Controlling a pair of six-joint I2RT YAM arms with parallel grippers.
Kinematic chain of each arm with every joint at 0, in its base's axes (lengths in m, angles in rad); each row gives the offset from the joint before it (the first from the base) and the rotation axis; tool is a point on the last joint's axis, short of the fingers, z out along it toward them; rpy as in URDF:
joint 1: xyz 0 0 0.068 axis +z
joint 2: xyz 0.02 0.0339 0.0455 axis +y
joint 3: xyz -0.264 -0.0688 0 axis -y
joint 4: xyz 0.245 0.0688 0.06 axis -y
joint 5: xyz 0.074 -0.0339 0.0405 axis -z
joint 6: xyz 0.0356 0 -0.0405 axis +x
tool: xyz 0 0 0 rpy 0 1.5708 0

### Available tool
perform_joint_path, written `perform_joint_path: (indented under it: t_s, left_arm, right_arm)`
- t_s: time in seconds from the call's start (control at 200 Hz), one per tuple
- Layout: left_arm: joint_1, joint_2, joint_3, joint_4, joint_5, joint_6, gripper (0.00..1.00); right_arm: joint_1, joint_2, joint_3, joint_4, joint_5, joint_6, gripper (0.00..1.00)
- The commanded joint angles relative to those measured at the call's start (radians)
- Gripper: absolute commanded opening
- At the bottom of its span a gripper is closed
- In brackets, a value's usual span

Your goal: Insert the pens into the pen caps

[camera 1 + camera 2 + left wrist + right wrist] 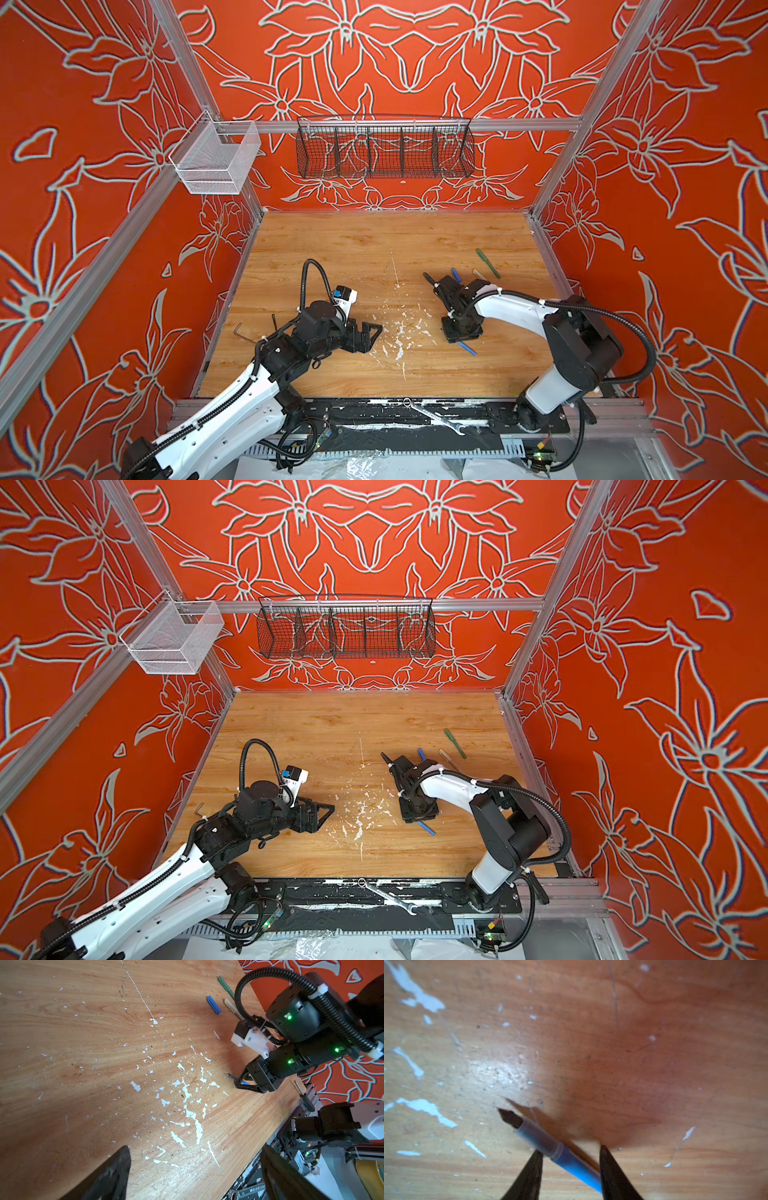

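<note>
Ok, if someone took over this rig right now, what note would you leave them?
Left end effector: open, empty, hovering left of centre.
Right end effector: fingers either side of the blue pen, its tip bare; grip not confirmed.
Blue cap, beige pen and green pen lie beyond the right arm; other caps not visible.
Done: no capping seen. Left: all three pens.

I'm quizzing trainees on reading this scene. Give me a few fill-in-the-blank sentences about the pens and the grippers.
The jaws of the right gripper straddle the ___ pen.
The left gripper is open and holds ___.
The beige pen lies between the green pen and the blue ___.
Missing words: blue; nothing; cap.
</note>
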Motion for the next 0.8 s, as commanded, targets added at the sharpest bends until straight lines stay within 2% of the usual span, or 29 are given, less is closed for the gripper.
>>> perform_joint_path:
  t_s: [0.0,0.245,0.415,0.595,0.731,0.796]
  left_arm:
    - [-0.002,-0.011,0.001,-0.021,-0.019,0.009,0.97]
    - [-0.002,-0.026,-0.010,-0.024,-0.043,0.015,0.97]
    - [-0.002,-0.026,-0.014,-0.020,-0.050,0.029,0.97]
    - [-0.002,0.037,-0.004,0.001,-0.024,0.048,0.97]
    - [-0.002,0.109,0.000,0.051,0.029,0.045,0.97]
    - [-0.002,0.134,0.007,0.059,0.047,0.045,0.97]
  right_arm:
    - [-0.002,0.026,-0.005,0.002,0.048,0.028,0.32]
    - [-0.029,0.067,0.028,0.083,-0.005,0.055,0.10]
    - [-0.056,0.104,0.068,0.175,-0.078,0.083,0.05]
    - [-0.077,0.115,0.074,0.272,-0.171,0.123,0.08]
    - [-0.078,0.102,0.046,0.288,-0.176,0.130,0.18]
    - [-0.077,0.074,0.027,0.295,-0.179,0.133,0.28]
